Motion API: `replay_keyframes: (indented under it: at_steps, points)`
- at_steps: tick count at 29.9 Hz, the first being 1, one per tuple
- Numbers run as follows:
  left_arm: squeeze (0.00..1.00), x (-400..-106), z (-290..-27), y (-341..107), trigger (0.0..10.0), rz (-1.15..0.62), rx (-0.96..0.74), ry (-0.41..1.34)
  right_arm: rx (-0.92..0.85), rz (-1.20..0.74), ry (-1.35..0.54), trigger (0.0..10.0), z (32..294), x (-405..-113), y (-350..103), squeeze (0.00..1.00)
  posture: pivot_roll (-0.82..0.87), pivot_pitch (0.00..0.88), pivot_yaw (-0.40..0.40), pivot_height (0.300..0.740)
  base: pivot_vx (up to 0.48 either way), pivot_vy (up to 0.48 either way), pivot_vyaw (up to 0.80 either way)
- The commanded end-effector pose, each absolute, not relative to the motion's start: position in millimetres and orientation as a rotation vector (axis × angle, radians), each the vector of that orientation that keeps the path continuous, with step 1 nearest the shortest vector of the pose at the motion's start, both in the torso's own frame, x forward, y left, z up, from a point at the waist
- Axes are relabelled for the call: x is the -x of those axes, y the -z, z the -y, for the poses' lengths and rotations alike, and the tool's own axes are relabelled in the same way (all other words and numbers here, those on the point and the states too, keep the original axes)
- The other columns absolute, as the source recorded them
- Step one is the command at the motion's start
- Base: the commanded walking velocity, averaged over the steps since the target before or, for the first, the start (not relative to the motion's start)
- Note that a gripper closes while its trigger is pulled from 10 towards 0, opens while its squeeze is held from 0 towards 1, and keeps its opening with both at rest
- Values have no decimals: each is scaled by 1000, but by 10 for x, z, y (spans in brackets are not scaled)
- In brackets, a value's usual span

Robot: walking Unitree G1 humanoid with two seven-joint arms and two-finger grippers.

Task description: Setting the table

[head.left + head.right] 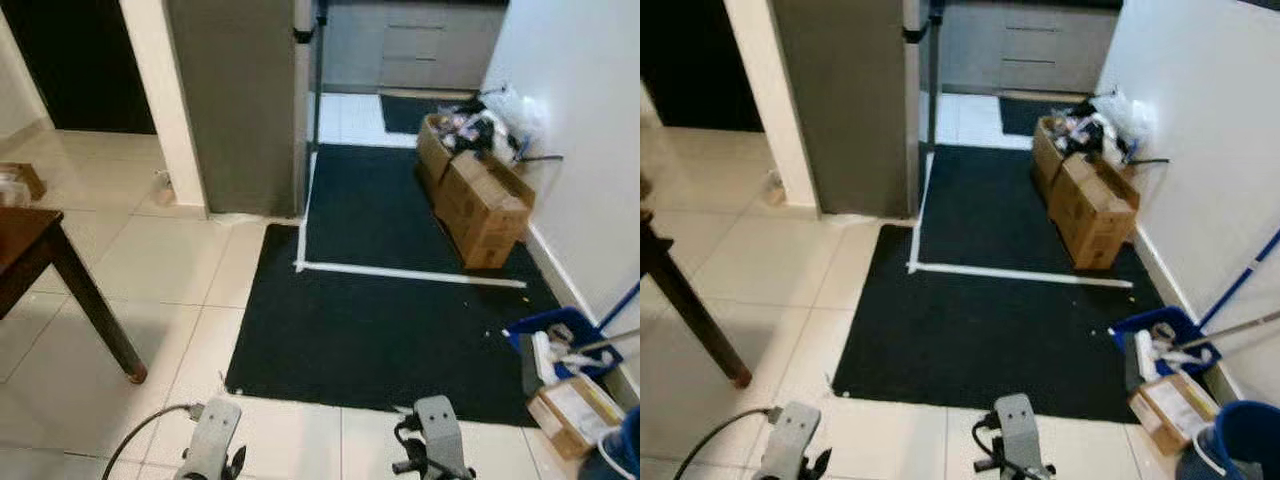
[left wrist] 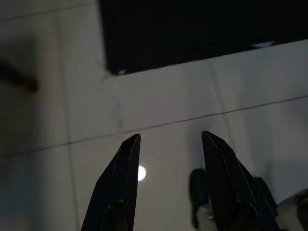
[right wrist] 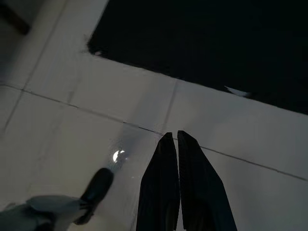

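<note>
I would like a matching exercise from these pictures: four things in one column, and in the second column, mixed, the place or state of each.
Things:
1. left gripper
2. right gripper
3. cardboard boxes
4. wooden table

Place or state:
A. fingers shut, above the pale floor tiles
B. on the black mat, along the white wall
C. fingers apart, holding nothing
D. at the robot's left, on the tiles

Pairs: 1-C, 2-A, 3-B, 4-D
</note>
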State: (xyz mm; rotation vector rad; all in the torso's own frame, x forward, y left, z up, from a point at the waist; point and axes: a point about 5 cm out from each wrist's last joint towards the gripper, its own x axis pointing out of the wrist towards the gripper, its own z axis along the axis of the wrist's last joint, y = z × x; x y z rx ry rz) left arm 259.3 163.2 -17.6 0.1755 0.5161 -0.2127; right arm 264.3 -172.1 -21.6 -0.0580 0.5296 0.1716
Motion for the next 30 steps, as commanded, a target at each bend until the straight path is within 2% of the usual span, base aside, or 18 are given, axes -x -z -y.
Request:
replay_keyframes:
  at_steps: [1,22,28,30]
  points:
    - [0,-2491,-1640,270,10000,-561,-174,217,64,-550,-176,10000,1725,-2597,257,0,7,74,42,740,0,0,794]
    - [0,-2514,-1667,245,10000,-547,-186,204,58,-545,-172,10000,1719,-2603,251,0,6,83,52,740,0,0,794]
    - [0,-2700,-1751,31,10000,-452,-199,155,104,-484,-175,10000,1743,-2677,151,0,12,89,56,740,0,0,781]
    - [0,-2860,-1799,-207,10000,-357,-203,133,70,-392,-155,10000,1765,-2804,-25,0,13,94,57,740,0,0,772]
